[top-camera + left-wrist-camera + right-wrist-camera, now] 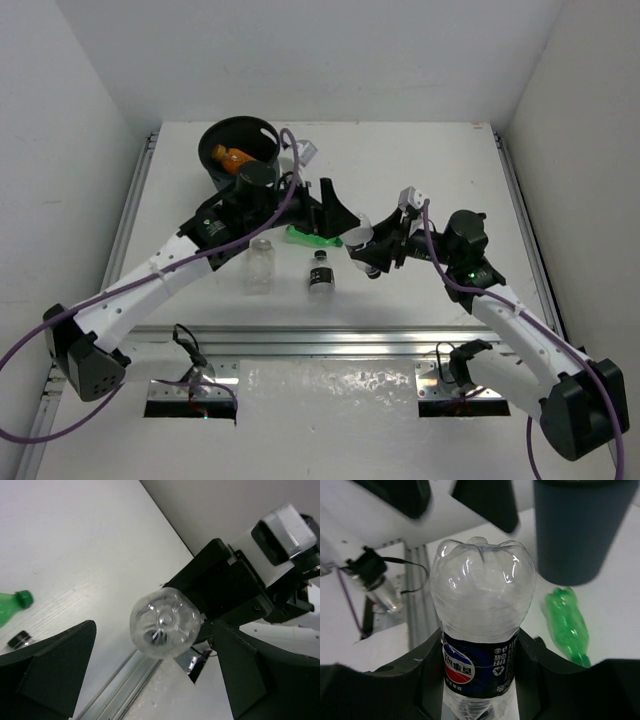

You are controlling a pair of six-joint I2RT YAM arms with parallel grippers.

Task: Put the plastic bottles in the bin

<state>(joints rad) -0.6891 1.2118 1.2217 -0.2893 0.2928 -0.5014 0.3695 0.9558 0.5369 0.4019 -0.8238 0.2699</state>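
My right gripper (368,250) is shut on a clear bottle with a dark blue label (479,660) and holds it above the table, base pointing at my left gripper (343,220). In the left wrist view that bottle's base (165,622) hangs between my open left fingers (55,670), touching neither. A green bottle (312,237) lies on the table under the left gripper. A plain clear bottle (261,265) and a clear bottle with a black label (321,272) lie nearer. The dark bin (240,150) stands at the back left with an orange bottle (228,157) inside.
The green bottle also shows in the left wrist view (12,605) and the right wrist view (567,622). The bin's wall (580,530) rises behind it. A metal rail (330,340) runs along the table's near edge. White walls close in both sides.
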